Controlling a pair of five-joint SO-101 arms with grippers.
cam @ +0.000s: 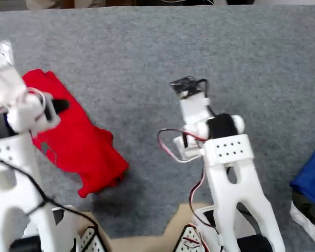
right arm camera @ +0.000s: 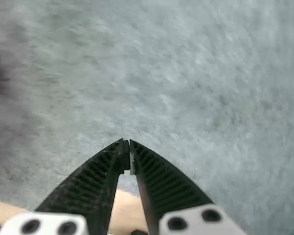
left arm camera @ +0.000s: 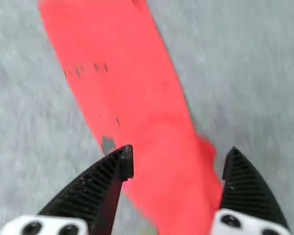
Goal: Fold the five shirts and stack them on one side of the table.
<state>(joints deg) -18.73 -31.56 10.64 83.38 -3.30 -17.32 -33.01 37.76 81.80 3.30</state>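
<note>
The left gripper (left arm camera: pixel 180 154) is over the red shirt (left arm camera: pixel 122 88), jaws wide apart and holding nothing; the tips do not touch the cloth. The shirt (cam: pixel 79 142) lies crumpled on the left of the grey mat (cam: pixel 147 47). The right gripper (right arm camera: pixel 126 144) is closed and empty above bare mat at the middle. A pile of shirts (cam: pixel 310 194) sits at the right edge.

Bright even light, soft faint shadows

Bare grey mat (cam: pixel 147 52) mid-table; 1 red shirt (cam: pixel 79 142) left, seemingly stacked shirts (cam: pixel 311 191) far right.
</note>
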